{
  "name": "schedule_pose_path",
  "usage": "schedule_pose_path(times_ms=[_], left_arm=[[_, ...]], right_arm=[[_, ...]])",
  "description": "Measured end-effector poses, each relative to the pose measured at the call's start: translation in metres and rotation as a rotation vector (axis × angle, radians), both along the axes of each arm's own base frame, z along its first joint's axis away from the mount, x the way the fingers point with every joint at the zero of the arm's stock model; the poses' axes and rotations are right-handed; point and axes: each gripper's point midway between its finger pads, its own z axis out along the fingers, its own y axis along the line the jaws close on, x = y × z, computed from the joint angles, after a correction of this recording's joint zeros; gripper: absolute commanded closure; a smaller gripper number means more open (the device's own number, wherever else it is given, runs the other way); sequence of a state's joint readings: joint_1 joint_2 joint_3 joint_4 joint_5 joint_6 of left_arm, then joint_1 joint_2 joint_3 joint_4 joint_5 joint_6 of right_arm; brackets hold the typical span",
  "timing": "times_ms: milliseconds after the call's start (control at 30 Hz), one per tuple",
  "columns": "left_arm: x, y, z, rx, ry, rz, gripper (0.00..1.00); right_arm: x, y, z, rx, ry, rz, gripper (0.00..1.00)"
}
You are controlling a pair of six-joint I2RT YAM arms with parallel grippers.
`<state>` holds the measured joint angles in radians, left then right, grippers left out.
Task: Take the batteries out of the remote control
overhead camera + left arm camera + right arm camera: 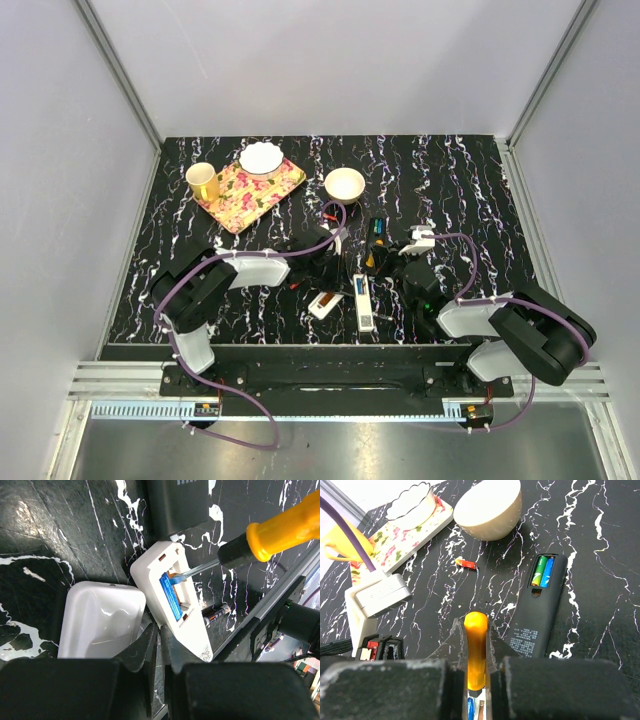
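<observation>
The left wrist view shows a blue battery (170, 599) seated in the white remote (187, 636), with the left gripper (159, 634) fingers together. The right wrist view shows the right gripper (474, 625) clamping the screwdriver (475, 655), and two batteries (543, 571) in the black remote (540, 615).

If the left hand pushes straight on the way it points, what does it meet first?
Most likely the open white remote, right ahead of the left hand and its tips; depth is hard to judge.

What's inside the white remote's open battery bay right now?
One blue battery lies in the white remote, with the screwdriver blade against its far end. The slot beside it looks empty. Whatever lies under the battery is covered.
</observation>
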<state>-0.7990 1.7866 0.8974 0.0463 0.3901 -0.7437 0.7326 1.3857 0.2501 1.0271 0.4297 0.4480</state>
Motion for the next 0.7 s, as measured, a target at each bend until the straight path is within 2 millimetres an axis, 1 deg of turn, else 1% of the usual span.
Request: schedule_pose_path(times_ms=[467, 700], left_arm=[[-0.002, 0.0, -0.003, 0.014, 0.029, 0.002, 0.9], [-0.002, 0.001, -0.006, 0.043, 0.057, 0.004, 0.91]], right_arm=[[-0.003, 0.009, 0.001, -0.025, -0.014, 0.064, 1.0], [-0.021, 0.017, 0.004, -0.029, -0.117, 0.186, 1.0]])
